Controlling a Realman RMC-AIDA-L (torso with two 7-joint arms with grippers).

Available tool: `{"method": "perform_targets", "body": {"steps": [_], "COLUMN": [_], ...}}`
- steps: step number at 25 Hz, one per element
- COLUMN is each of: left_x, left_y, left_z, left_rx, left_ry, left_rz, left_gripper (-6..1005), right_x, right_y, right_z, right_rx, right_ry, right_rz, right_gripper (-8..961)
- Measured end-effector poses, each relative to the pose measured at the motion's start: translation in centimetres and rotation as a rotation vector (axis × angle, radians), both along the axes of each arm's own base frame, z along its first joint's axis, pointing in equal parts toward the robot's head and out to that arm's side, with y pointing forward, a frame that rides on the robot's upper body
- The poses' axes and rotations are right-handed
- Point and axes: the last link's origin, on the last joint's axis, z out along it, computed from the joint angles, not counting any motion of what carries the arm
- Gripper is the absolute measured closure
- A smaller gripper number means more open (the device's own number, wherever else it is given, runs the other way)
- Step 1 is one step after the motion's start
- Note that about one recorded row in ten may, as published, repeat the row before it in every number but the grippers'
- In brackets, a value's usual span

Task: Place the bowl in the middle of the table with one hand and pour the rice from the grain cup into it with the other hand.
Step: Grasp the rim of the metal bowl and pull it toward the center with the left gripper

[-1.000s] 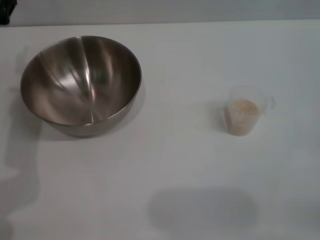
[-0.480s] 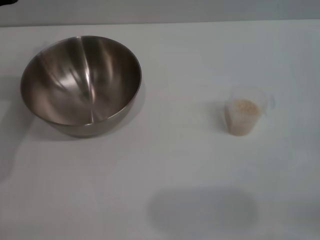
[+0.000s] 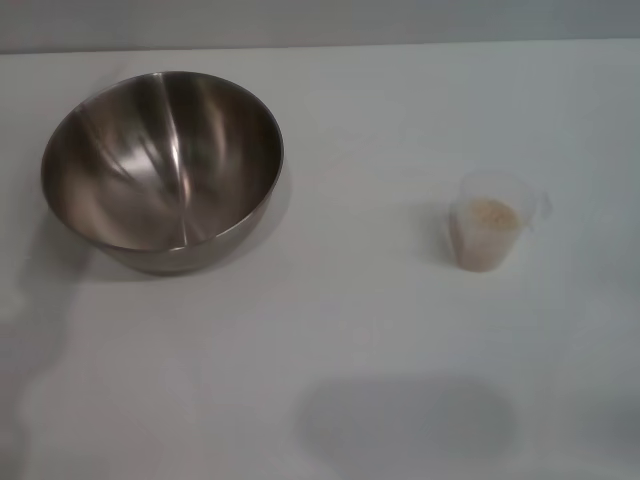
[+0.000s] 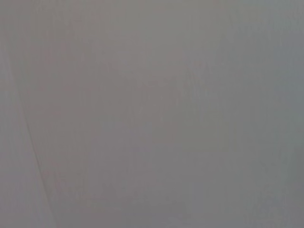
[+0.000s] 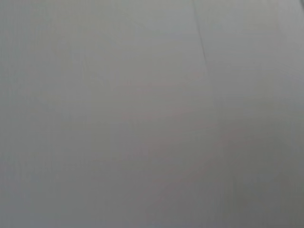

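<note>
The steel bowl [image 3: 162,165] stands upright and empty at the far left of the white table [image 3: 360,330]. The clear grain cup [image 3: 489,221] stands upright to the right of the middle, with a heap of pale rice [image 3: 489,217] inside it. Neither gripper shows in the head view. Both wrist views show only a plain grey surface, with no fingers in them.
The table's far edge [image 3: 400,44] meets a grey wall at the back. Soft shadows lie on the tabletop at the front middle and along the left side.
A dark object at the head view's top left corner has left the view. The shadow along the table's left side has shifted. The bowl and cup have not moved.
</note>
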Motion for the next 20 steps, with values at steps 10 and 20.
{"method": "perform_targets", "body": {"steps": [10, 20], "left_x": [0.3, 0.8], "left_y": [-3.7, -2.1], "left_z": [-1.5, 1.3], "left_rx": [0.622, 0.177], "left_ry": [0.092, -0.419], "left_rz": [-0.177, -0.376], "left_gripper": [201, 189], "right_x": [-0.1, -0.4], "right_y": [0.4, 1.3], "right_z": [-0.1, -0.4], "right_rx": [-0.016, -0.039], "right_ry": [-0.001, -0.029], "right_rz": [0.005, -0.001], "right_gripper": [120, 119]}}
